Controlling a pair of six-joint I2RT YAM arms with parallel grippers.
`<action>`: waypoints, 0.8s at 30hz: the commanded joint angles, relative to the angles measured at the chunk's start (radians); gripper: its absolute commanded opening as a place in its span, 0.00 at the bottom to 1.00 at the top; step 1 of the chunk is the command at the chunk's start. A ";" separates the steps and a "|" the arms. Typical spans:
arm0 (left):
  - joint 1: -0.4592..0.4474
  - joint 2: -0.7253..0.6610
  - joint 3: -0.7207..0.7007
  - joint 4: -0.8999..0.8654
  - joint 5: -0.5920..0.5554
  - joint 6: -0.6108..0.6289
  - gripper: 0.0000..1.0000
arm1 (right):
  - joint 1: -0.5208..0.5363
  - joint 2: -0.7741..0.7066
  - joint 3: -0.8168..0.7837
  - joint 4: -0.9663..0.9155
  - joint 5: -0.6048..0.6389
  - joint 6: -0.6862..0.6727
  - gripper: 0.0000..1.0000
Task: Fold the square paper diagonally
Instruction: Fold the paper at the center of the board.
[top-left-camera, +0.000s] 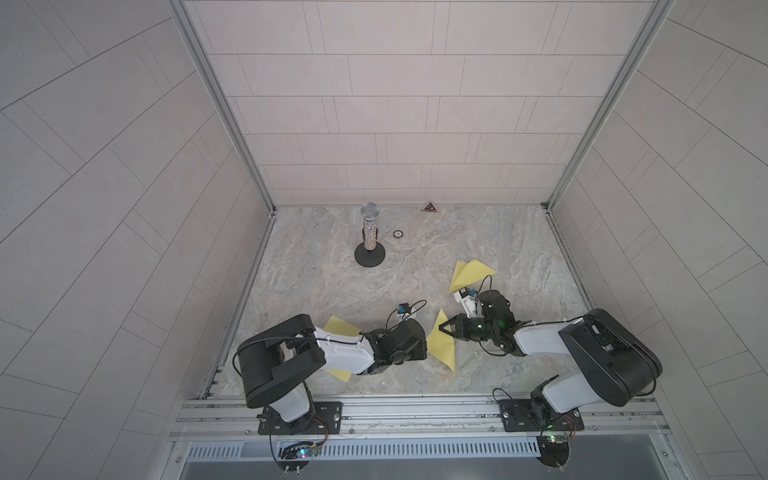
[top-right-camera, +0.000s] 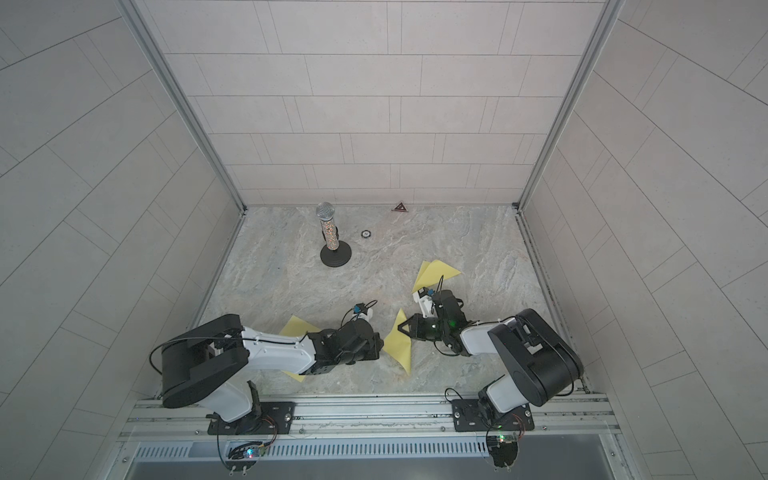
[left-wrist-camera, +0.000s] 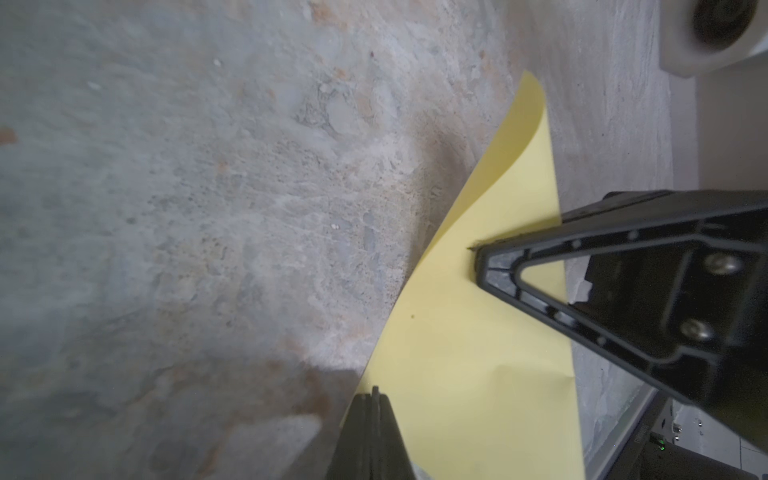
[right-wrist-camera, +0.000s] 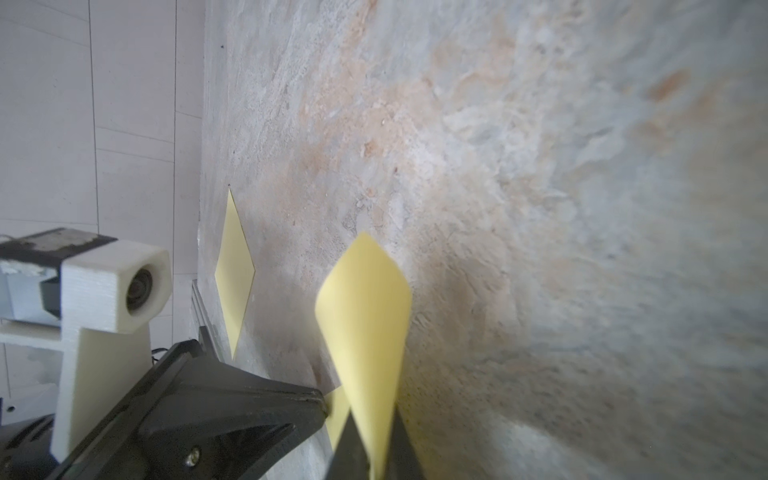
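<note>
Yellow square paper (top-left-camera: 443, 349) lies near the front middle of the marbled desk (top-left-camera: 324, 282), between the two pincers, with one part curling up off the surface. The right pincer (top-left-camera: 445, 327) grasps the lifted part, which rises from between its fingers in the right wrist view. The left pincer (left-wrist-camera: 373, 399) is clenched, its tip at the sheet's opposite edge; whether it pinches the paper I cannot tell. A second yellow sheet (top-left-camera: 336, 327) lies partly under the left arm (top-left-camera: 340, 353), a third yellow sheet (top-left-camera: 473, 272) farther back.
</note>
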 joint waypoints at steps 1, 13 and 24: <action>-0.007 0.063 -0.037 -0.179 -0.008 0.010 0.00 | -0.010 -0.018 0.019 -0.013 0.006 -0.019 0.28; -0.011 0.067 -0.036 -0.171 -0.010 0.013 0.00 | -0.021 0.006 0.075 -0.034 -0.009 -0.040 0.22; -0.013 0.075 -0.036 -0.167 -0.011 0.013 0.00 | -0.036 0.028 0.104 -0.044 -0.024 -0.054 0.16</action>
